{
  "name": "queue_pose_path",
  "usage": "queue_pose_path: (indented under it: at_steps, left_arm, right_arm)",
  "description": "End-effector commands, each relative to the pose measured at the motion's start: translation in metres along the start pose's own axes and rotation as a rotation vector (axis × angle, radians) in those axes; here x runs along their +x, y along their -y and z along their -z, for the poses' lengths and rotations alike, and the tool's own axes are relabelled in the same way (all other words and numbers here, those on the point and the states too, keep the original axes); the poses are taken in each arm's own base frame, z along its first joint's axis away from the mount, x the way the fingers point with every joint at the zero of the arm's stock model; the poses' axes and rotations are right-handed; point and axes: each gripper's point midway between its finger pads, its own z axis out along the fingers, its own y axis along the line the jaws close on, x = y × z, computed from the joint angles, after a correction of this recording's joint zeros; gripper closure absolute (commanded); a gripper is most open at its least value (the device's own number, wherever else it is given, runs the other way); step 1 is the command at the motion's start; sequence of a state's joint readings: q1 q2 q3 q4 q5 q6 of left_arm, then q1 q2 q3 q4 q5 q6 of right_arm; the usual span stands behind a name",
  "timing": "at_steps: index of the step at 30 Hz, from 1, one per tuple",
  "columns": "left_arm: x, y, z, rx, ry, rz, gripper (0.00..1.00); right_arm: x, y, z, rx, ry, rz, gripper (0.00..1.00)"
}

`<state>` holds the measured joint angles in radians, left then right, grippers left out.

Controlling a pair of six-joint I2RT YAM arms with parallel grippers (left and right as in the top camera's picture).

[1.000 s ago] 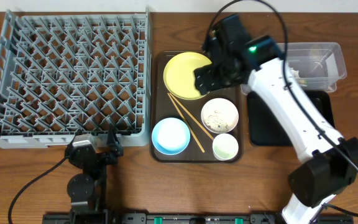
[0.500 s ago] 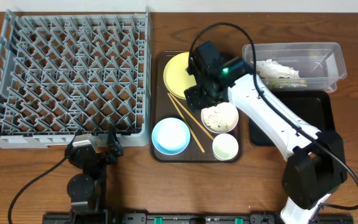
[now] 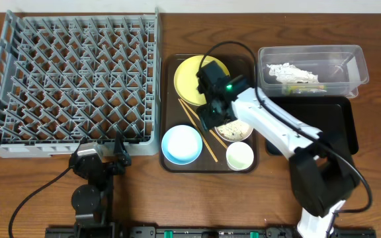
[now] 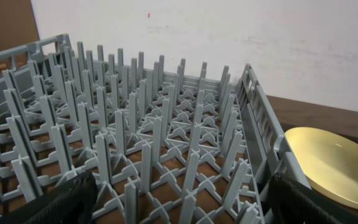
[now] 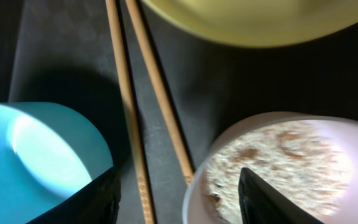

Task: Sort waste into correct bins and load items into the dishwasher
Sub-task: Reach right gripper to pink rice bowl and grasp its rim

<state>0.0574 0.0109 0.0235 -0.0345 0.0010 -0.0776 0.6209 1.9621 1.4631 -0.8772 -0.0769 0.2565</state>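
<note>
The right tool hung low over the dark brown serving tray, its two black fingers standing apart with nothing pinched; in the gap between them lay the lower stretch of the thin wooden chopsticks and the rounded rim of the white bowl; that bowl held a grainy layer of beige crumbs. At the lower left of the wrist view sat the glossy light blue bowl; along the top edge curved the smooth yellow plate.

From overhead, the round plate lay at the top of the tray, the straight chopsticks ran slantwise down its middle, and the small white cup stood at the tray's lower right corner.

Toward the upper right of the frame stood the clear plastic tub, rectangular with rounded corners, holding the crumpled white napkin and a flat green-yellow wrapper; just below it lay the shallow black tray.

The left tool rested at the lower left, against the near edge of the grey dish rack, jaws spread wide and holding nothing; the rack, a square lattice of upright plastic pegs, filled the upper left of the wood-grain worktop.
</note>
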Motion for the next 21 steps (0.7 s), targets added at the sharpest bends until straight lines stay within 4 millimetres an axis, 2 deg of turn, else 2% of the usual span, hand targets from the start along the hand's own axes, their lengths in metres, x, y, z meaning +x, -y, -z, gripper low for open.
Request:
queue_pose_path:
  at_steps: [1,11,15,17,21]
  left_arm:
    - [0.0172,-0.0051,-0.0010,-0.021,-0.051,-0.008,0.11]
    - [0.0171,-0.0051,-0.0010,-0.021,-0.050,-0.008,0.11]
    - [0.0171,-0.0051,-0.0010,-0.021,-0.050,-0.008,0.11]
    - [0.0171,-0.0051,-0.0010,-0.021,-0.050,-0.008,0.11]
    - [0.0171,-0.0051,-0.0010,-0.021,-0.050,-0.008,0.11]
  right_arm:
    - [0.0124,0.0026,-0.0241,0.041,-0.064,-0.040,0.45]
    - [0.0116,0.0046,-0.0251,0.048,-0.066,-0.057,0.69]
    - [0.0120,0.0064,-0.0250,0.059,-0.067,-0.060,0.86]
    - [0.0119,0.0066,-0.0249,0.062,-0.066,-0.066,0.99]
    - [0.0119,0.0067,-0.0249,0.063,-0.065,-0.070,0.99]
